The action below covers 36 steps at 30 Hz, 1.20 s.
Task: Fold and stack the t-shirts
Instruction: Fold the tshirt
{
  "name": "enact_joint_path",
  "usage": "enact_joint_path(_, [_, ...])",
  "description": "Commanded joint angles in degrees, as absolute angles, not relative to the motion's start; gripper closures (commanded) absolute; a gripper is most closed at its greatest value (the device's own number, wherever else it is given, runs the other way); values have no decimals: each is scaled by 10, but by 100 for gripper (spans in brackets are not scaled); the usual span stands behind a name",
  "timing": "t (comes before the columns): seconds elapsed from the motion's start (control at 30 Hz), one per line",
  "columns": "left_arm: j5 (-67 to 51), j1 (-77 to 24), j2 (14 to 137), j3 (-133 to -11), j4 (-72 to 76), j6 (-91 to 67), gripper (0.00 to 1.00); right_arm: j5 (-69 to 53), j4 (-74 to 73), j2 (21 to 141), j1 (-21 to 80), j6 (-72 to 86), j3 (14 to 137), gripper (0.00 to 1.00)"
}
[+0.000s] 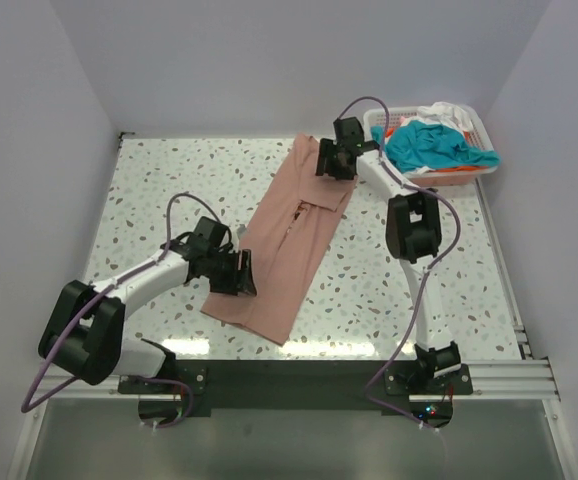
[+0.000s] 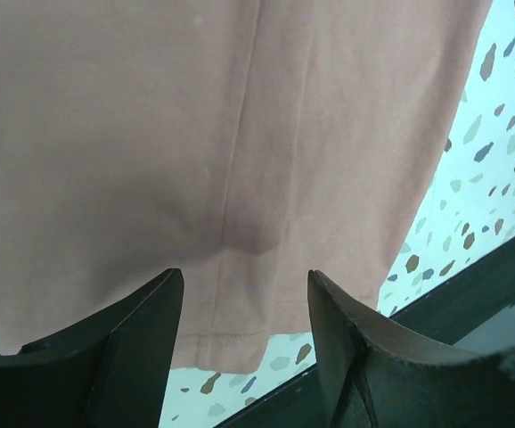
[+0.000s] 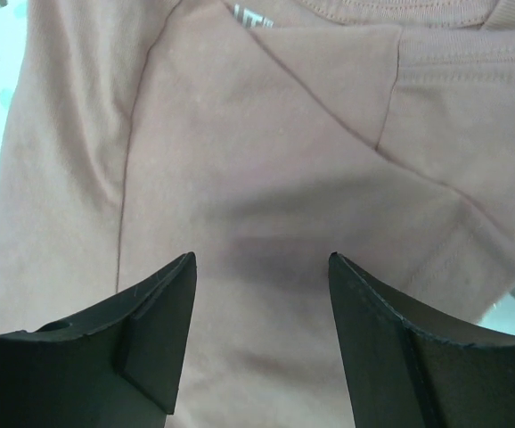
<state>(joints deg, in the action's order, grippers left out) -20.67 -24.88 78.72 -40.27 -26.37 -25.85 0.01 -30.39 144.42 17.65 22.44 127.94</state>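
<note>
Both tools gape empty above the salmon-pink t-shirt (image 1: 294, 235), folded into a strip diagonally across the desk (image 1: 159, 180), left tool (image 1: 241, 272) at its hem, right tool (image 1: 329, 158) by its collar; each should probably pinch every layer so the halves meet squarely.

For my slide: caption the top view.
Left gripper and right gripper, both open, over a folded pink t-shirt; other tees in basket.

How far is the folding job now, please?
Done: the pink t-shirt lies folded lengthwise into a strip. In hand: the left pincer and right pincer stand open over its ends. Left: folding it crosswise, then the shirts in the basket; no stack shows.
</note>
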Motion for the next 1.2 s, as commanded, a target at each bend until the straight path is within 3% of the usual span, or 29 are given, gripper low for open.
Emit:
enact_joint_path(0.0, [-139,-251,755,-442,-308,-272,37,-20,-289,1345,184,203,1252,35])
enact_joint_path(0.13, [-98,-250,752,-441,-308,-279,37,-22,-291,1262,196,206,1155,35])
enact_joint_path(0.27, [-133,-251,752,-438,-270,-282,37,-39,-282,1193,213,216,1057,36])
enact_joint_path(0.53, [-160,-261,757,-422,-239,-273,38,-54,-275,1156,245,230,953,36])
enact_joint_path(1.17, [-120,-381,798,-381,-219,-332,38,-32,-303,1264,246,213,1007,36])
